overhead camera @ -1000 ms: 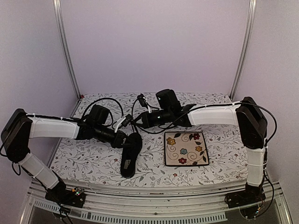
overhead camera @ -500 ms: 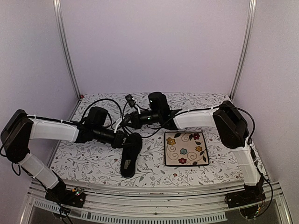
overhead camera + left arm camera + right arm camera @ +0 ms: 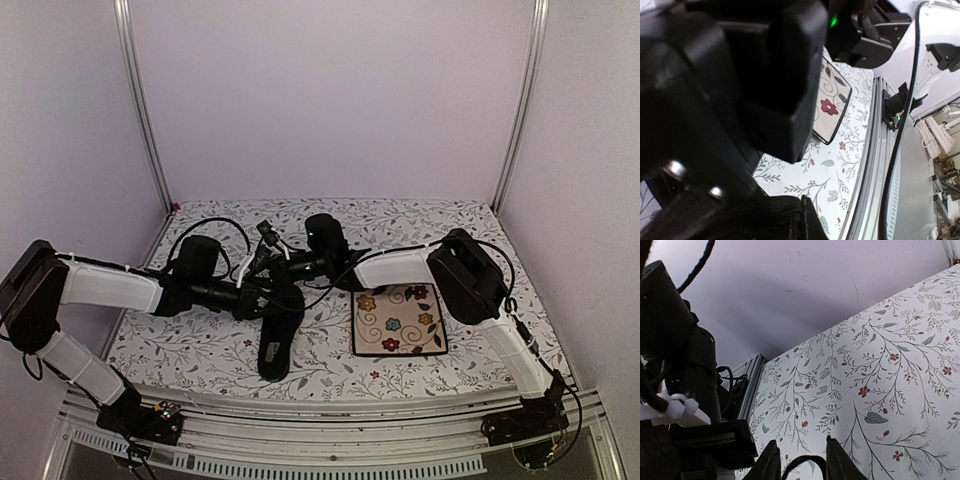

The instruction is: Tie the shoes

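Observation:
The black shoe (image 3: 277,338) lies lengthwise on the flowered cloth, left of the plate, heel towards the near edge. My left gripper (image 3: 262,298) sits at the shoe's far end by the laces. In the left wrist view its fingertips show at the bottom edge, beside black woven shoe fabric (image 3: 765,220). My right gripper (image 3: 262,258) reaches left across the shoe's far end, above the left wrist. In the right wrist view its fingers (image 3: 771,460) stand a little apart, and a thin black lace (image 3: 810,457) arches between them.
A square floral plate (image 3: 399,318) lies right of the shoe and also shows in the left wrist view (image 3: 832,107). Black cables loop over the cloth behind both wrists. The left arm's wrist (image 3: 695,370) is close on the right gripper's left. The aluminium table rail (image 3: 867,190) runs along the near edge.
My right arm has swung left, bringing its gripper from beside the plate's far corner to over the shoe's far end. My left gripper has hardly moved.

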